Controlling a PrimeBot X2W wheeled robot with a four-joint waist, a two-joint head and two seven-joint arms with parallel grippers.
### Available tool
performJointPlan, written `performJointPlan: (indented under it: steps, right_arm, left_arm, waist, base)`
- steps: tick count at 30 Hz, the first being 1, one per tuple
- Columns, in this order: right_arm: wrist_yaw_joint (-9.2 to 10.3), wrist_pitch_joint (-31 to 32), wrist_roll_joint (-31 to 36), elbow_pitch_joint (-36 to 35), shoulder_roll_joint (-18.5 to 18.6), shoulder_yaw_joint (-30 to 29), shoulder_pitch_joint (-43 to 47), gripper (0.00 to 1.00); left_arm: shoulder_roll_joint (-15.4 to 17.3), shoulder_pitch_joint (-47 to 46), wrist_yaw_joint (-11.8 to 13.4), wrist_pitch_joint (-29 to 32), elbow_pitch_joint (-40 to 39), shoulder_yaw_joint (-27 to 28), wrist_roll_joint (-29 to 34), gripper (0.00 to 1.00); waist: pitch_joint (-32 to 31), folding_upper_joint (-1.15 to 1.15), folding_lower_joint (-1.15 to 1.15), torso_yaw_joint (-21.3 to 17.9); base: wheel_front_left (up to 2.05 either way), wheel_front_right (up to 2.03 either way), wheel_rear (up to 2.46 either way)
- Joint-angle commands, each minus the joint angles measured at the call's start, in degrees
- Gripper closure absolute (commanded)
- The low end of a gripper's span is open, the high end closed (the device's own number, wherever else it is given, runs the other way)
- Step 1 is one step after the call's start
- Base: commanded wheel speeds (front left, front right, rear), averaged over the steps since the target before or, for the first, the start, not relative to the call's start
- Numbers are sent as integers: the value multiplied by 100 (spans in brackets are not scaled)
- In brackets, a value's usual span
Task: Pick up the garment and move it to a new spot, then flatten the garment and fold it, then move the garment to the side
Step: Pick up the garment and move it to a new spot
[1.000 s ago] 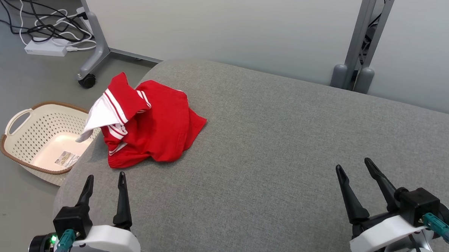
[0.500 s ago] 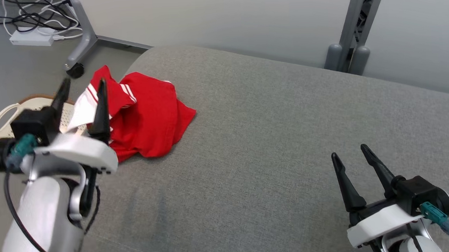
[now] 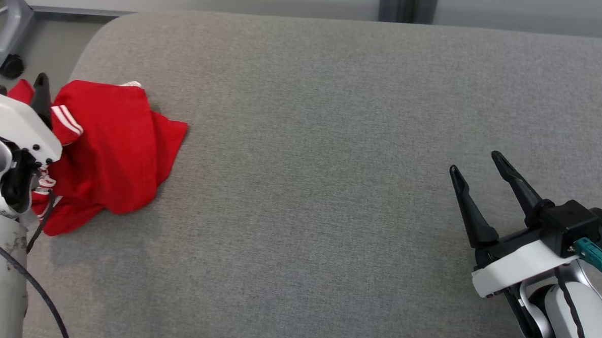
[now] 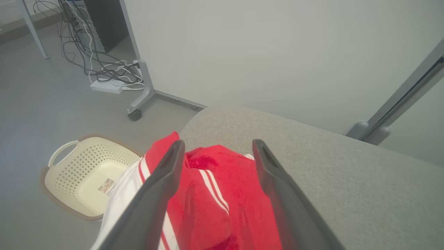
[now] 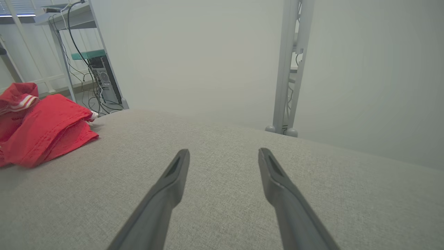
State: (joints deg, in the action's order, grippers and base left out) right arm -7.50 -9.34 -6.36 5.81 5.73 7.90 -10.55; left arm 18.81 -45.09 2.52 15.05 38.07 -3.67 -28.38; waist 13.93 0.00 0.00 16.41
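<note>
A broad grey fabric-covered cushion (image 3: 330,137) with a rounded corner sits before a plain pale partition wall (image 4: 242,52). A grey metal post (image 5: 288,69) rises behind it. On the smooth grey floor (image 4: 41,97) are a castered grey metal leg (image 4: 143,95), tangled black and white cables (image 4: 100,69) and a cream perforated plastic basket (image 4: 69,163). The light is soft and even.

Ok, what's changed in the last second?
The left gripper rose from rest and reached forward over the garment, jaws open, nothing gripped yet. The head camera shifted too. The garment stayed crumpled on the grey cushion; the right gripper moved a little and lower, still open.
</note>
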Motion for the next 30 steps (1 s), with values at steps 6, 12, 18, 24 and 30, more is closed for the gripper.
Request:
performJointPlan:
  steps: [6,12,18,24,30]
  right_arm:
    - [2,-44,-33,8,97,-25,-145,0]
    - [2,-47,-19,30,100,-53,-184,0]
    - [2,-53,-26,49,94,-16,-245,0]
    - [2,-93,-75,128,104,-77,-151,0]
    - [2,-146,-89,162,18,-171,-13,0]
  left_arm:
    - [240,-410,96,85,1079,231,-192,0]
    - [249,-560,75,68,1679,300,-309,88]
    - [299,-657,90,-10,1978,241,-262,100]
    - [593,-985,212,-935,1779,86,87,100]
    - [732,-1332,316,-1659,1169,-65,367,100]
  waist:
    - [392,0,0,-355]
    - [451,0,0,-329]
    - [450,0,0,-310]
    - [244,0,0,-268]
    - [-103,0,0,-230]
  base:
    - [0,0,0]
    - [0,0,0]
    - [0,0,0]
    - [0,0,0]
    - [0,0,0]
